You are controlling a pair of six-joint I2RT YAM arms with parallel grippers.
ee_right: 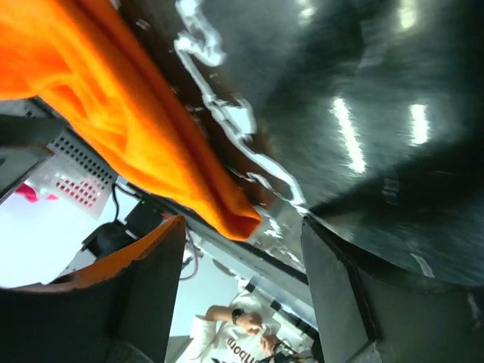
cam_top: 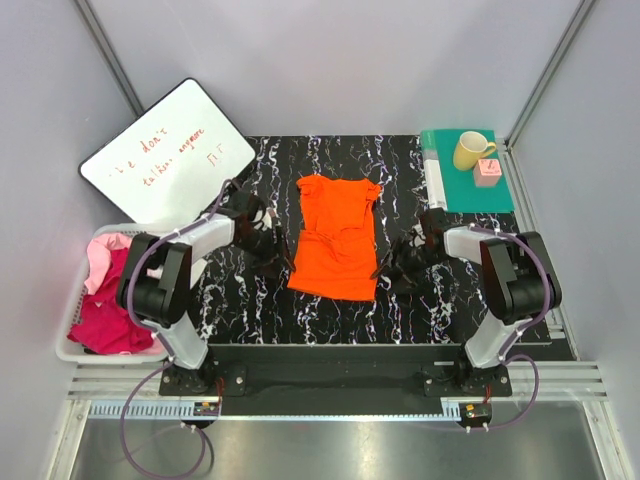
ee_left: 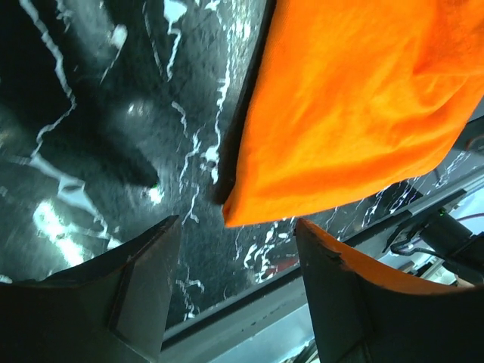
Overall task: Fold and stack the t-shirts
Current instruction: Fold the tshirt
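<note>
Black marble-veined table (cam_top: 240, 300), glossy, lights glinting off it in both wrist views. Dead centre lies the orange shirt (cam_top: 335, 240), spread lengthways with sleeves at the far end and hem toward the near edge, creased across the middle (not quite flat, then). Up close, its left hem corner (ee_left: 249, 204) rests right on the marble, and the right corner (ee_right: 234, 219) is slightly rolled. The far right corner carries the teal mat (cam_top: 470, 198), lying flat. At the far left, a whiteboard (cam_top: 170, 165) overlaps the table's corner; whether it actually rests on the surface can't be told.
</note>
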